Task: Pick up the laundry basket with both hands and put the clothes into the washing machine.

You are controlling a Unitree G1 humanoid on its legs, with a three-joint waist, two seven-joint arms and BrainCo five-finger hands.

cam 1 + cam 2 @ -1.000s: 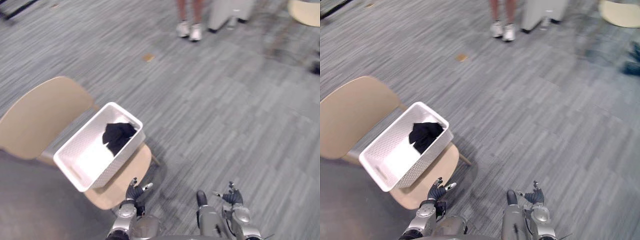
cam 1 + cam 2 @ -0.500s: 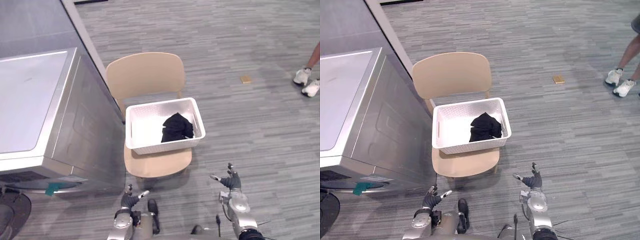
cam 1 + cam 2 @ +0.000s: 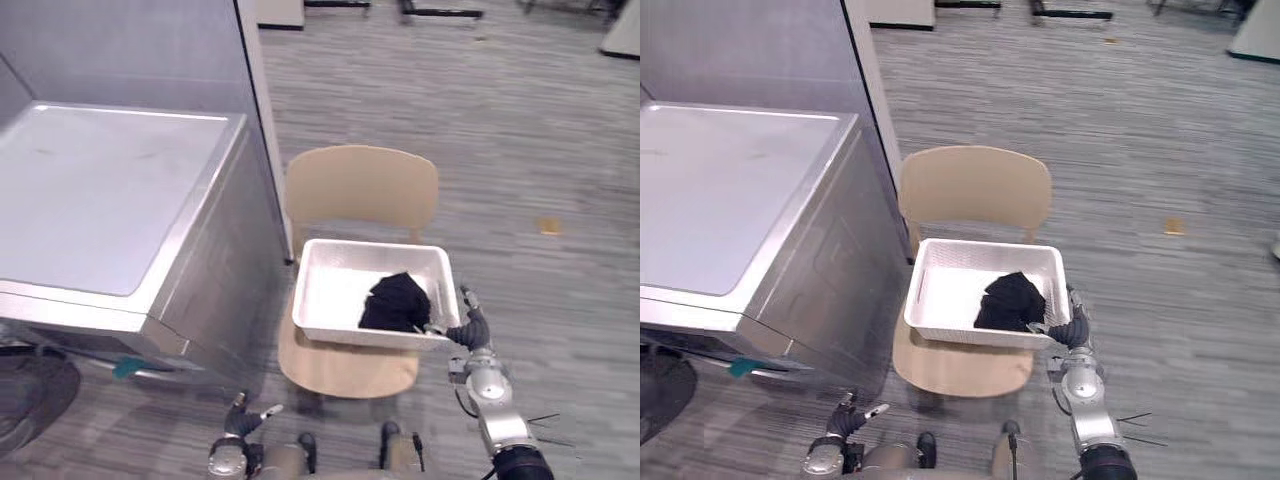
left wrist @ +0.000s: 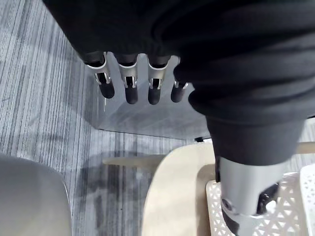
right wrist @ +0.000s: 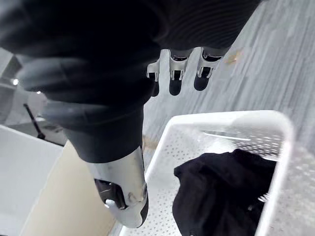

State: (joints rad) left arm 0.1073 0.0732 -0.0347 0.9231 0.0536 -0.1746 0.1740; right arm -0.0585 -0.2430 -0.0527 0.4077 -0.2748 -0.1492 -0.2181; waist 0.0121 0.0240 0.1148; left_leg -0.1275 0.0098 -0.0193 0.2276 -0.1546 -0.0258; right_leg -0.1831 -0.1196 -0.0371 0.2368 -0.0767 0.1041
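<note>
Head views: white laundry basket (image 3: pixel 335 285) sits on the chair (image 3: pixel 362 185) seat beside the washing machine (image 3: pixel 110 190), with black clothes (image 3: pixel 396 303) at its right end. Right hand (image 3: pixel 472 330) is at the basket's right front corner, contact unclear. Left hand (image 3: pixel 240 420) is low and too small to read. Left wrist: fingers (image 4: pixel 129 88) straight, empty; basket corner cut off. Right wrist: fingers (image 5: pixel 175 81) straight over the basket, gripping nothing.

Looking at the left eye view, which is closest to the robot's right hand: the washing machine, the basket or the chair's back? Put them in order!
1. Basket, right beside the right hand.
2. Chair back, behind the basket.
3. Washing machine, far on the left.
</note>
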